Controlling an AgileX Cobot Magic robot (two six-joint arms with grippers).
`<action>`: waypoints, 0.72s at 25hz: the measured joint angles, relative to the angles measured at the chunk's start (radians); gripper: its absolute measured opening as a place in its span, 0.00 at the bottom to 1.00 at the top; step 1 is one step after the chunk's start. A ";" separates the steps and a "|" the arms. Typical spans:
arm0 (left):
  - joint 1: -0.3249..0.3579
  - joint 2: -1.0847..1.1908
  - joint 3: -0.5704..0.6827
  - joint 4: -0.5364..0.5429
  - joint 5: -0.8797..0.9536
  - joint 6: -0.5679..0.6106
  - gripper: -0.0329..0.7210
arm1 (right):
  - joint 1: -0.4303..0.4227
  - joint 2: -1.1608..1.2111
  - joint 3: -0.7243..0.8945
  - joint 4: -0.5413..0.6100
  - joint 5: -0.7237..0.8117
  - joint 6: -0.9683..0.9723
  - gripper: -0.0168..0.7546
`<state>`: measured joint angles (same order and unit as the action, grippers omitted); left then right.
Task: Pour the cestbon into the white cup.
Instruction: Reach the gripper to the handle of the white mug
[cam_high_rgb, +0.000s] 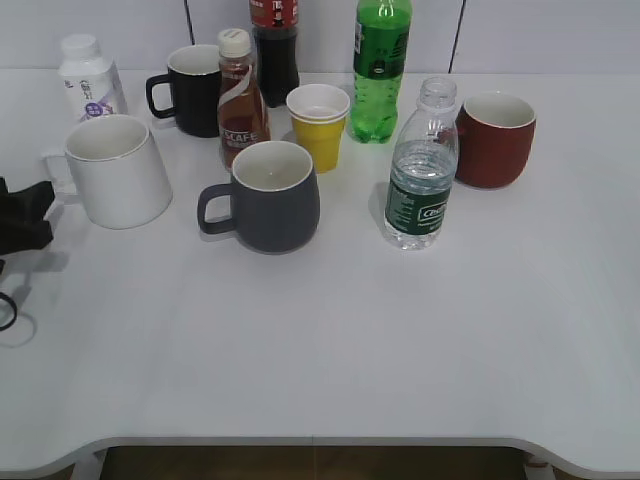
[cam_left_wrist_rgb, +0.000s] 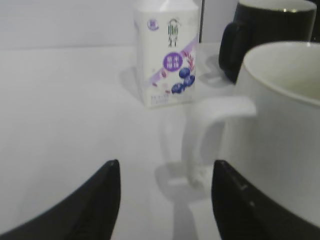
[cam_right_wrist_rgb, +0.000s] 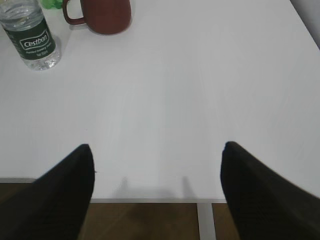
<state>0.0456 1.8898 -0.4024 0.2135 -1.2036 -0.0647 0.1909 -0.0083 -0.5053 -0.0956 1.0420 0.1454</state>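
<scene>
The cestbon (cam_high_rgb: 421, 172) is a clear ribbed bottle with a dark green label and no cap. It stands upright right of centre, and shows in the right wrist view (cam_right_wrist_rgb: 31, 38) at the top left. The white cup (cam_high_rgb: 115, 172) stands upright at the left, handle pointing left. In the left wrist view the white cup (cam_left_wrist_rgb: 280, 130) fills the right side, its handle between the fingertips a little ahead. My left gripper (cam_left_wrist_rgb: 165, 172) is open and empty; in the exterior view it (cam_high_rgb: 25, 215) sits at the left edge beside the cup's handle. My right gripper (cam_right_wrist_rgb: 157, 152) is open and empty over the table's front edge.
A grey mug (cam_high_rgb: 268, 195), yellow paper cup (cam_high_rgb: 320, 125), brown coffee bottle (cam_high_rgb: 240, 98), black mug (cam_high_rgb: 192, 90), dark soda bottle (cam_high_rgb: 274, 45), green soda bottle (cam_high_rgb: 380, 68) and red mug (cam_high_rgb: 494, 139) crowd the back. A white yoghurt bottle (cam_high_rgb: 88, 78) stands behind the white cup.
</scene>
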 joint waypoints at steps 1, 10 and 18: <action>0.000 0.000 -0.011 0.000 0.000 0.000 0.63 | 0.000 0.000 0.000 0.000 0.000 0.000 0.79; 0.000 0.002 -0.124 0.035 0.043 0.001 0.60 | 0.000 0.000 0.000 0.000 0.000 0.000 0.79; 0.000 0.013 -0.185 0.042 0.142 0.001 0.52 | 0.000 0.000 0.000 0.000 -0.001 0.000 0.79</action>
<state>0.0456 1.9030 -0.5874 0.2557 -1.0616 -0.0635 0.1909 -0.0083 -0.5053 -0.0956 1.0411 0.1454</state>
